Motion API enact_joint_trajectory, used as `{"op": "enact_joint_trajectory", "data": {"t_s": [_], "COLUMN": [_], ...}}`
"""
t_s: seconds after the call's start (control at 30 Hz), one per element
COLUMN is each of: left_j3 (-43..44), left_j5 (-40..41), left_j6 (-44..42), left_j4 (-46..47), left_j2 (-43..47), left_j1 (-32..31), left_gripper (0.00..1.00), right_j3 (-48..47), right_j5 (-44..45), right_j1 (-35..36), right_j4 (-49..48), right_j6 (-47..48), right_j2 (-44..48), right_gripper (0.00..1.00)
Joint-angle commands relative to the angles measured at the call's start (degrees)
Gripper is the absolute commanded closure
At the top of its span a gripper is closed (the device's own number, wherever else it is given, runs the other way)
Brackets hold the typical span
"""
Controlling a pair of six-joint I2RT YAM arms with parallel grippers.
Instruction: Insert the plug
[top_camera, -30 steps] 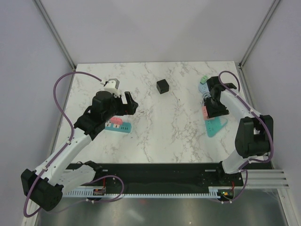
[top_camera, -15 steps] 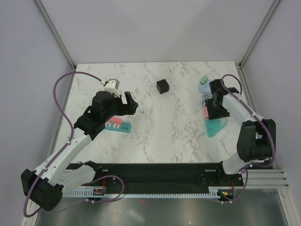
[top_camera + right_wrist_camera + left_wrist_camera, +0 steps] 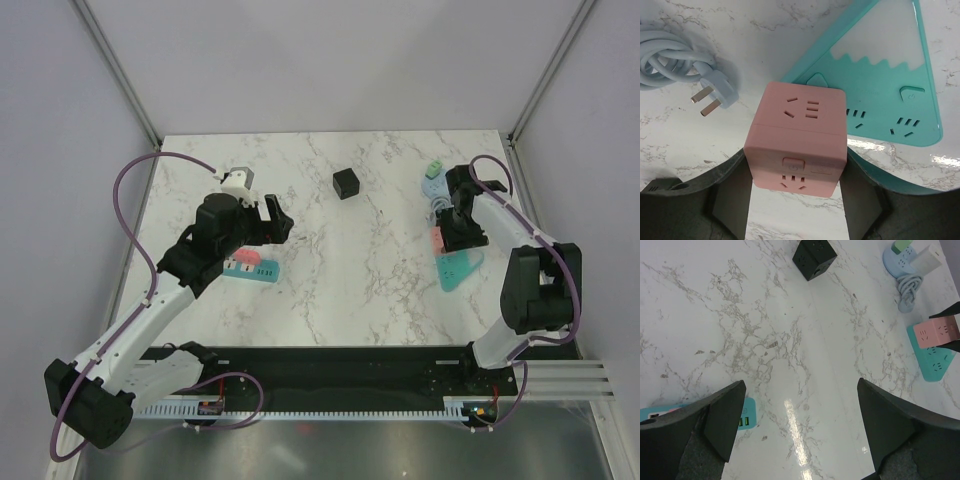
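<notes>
My right gripper (image 3: pixel 797 192) is shut on a pink cube socket (image 3: pixel 799 140), one finger pressed on each side. The cube is at the left corner of a teal triangular power strip (image 3: pixel 880 100). A pale blue two-pin plug (image 3: pixel 715 97) on a coiled cable (image 3: pixel 670 55) lies on the marble just left of the cube, untouched. In the top view the right gripper (image 3: pixel 452 236) and the cube (image 3: pixel 437 238) are at the right of the table. My left gripper (image 3: pixel 275 220) is open and empty above the table's left-middle; it also shows in the left wrist view (image 3: pixel 800 430).
A black cube socket (image 3: pixel 346 183) stands at the back centre. A pale blue round socket (image 3: pixel 433 182) with a white adapter (image 3: pixel 928 258) sits behind the cable. A teal power strip (image 3: pixel 250 267) lies under my left arm.
The right arm has shifted only slightly and still holds the pink cube in about the same spot. The left arm has not moved.
</notes>
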State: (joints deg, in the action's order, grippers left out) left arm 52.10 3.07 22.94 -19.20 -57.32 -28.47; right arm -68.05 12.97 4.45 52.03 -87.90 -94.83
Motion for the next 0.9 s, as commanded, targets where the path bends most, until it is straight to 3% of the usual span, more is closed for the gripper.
{"op": "enact_joint_trajectory", "data": {"t_s": [0.0, 0.57, 0.63, 0.67, 0.7, 0.83, 0.87], "left_j3": [-0.7, -0.6, -0.6, -0.6, -0.6, -0.7, -0.8], "left_j5": [1.6, 1.8, 1.6, 1.5, 1.4, 1.1, 1.0], "left_j6": [-2.5, -2.6, -2.6, -2.7, -2.7, -3.1, -3.2], "left_j4": [1.1, 1.1, 1.1, 1.2, 1.2, 1.2, 1.4], "left_j2": [0.5, 1.2, 1.2, 1.2, 1.2, 1.4, 1.5], "left_j1": [-0.1, -0.2, -0.1, -0.1, -0.2, -0.2, -0.1], "left_gripper": [0.00, 0.00, 0.00, 0.00, 0.00, 0.00, 0.00], "right_j3": [4.6, 5.9, 5.6, 5.3, 4.9, 2.0, 1.4], "right_j5": [1.7, -2.5, -2.4, -2.9, -3.2, -4.9, -4.6], "right_j1": [-0.9, -3.9, -3.9, -3.9, -4.0, -4.1, -4.2], "right_j4": [-0.3, -5.1, -4.8, -5.0, -4.9, -4.1, -4.0], "right_j6": [1.1, 5.1, 5.2, 5.4, 6.4, 8.4, 8.6], "right_j2": [-8.7, -9.4, -7.7, -7.3, -6.7, -4.0, -2.1], "right_gripper": [1.00, 1.00, 0.92, 0.79, 0.73, 0.68, 0.60]}}
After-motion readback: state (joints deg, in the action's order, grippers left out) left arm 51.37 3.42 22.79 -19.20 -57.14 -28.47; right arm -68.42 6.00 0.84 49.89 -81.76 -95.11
